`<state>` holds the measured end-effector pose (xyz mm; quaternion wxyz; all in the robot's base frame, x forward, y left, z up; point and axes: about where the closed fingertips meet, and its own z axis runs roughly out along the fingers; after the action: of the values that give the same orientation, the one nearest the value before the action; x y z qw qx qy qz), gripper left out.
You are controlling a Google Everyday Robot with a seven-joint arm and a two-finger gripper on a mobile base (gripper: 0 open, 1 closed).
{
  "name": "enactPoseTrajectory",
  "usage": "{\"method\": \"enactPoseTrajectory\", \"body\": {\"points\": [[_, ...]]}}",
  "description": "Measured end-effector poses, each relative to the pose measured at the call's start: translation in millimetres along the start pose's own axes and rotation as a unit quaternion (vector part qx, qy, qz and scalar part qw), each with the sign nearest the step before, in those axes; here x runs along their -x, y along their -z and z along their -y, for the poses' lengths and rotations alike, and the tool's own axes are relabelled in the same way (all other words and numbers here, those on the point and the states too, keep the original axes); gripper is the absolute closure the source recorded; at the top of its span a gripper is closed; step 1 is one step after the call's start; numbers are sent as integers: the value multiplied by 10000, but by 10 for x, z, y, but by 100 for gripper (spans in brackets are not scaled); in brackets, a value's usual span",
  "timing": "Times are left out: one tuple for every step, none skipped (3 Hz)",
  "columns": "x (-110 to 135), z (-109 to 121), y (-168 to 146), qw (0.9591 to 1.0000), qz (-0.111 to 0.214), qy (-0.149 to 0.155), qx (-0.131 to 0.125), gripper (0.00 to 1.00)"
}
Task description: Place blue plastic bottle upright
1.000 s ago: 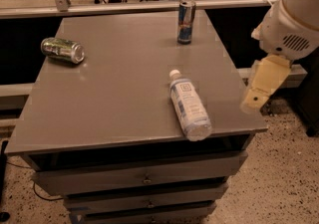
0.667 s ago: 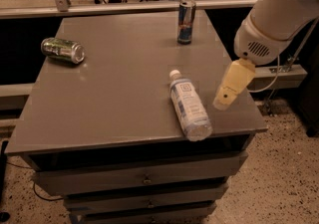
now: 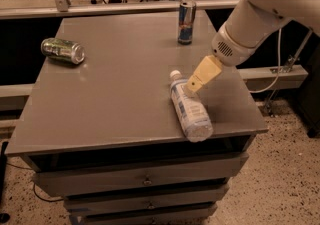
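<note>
Tool (image 3: 191, 87), tip at the neck of the blue plastic bottle (image 3: 192, 115); spread or pressed together cannot be told. Bottle lies on its side near the desk's (image 3: 110, 94) front right edge. Slim can (image 3: 186, 22) upright behind; green can (image 3: 62, 50) on its side, left.

The grey cabinet top (image 3: 115, 89) bore the blue plastic bottle (image 3: 191, 114) lying front right, a green can (image 3: 62, 50) lying at left, a slim blue-and-silver can (image 3: 186, 22) upright at back; the gripper (image 3: 192, 87) hung above the bottle's neck
</note>
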<state>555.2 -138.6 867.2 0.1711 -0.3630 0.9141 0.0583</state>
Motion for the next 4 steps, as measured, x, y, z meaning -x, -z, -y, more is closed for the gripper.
{"method": "enactPoseTrajectory", "body": {"points": [[178, -71, -155, 9977, 19, -677, 2, 0], [268, -199, -309, 9923, -112, -1230, 35, 0], [264, -345, -430, 9881, -256, -1514, 40, 0], [157, -419, -520, 9855, -430, -1644, 8, 16]]}}
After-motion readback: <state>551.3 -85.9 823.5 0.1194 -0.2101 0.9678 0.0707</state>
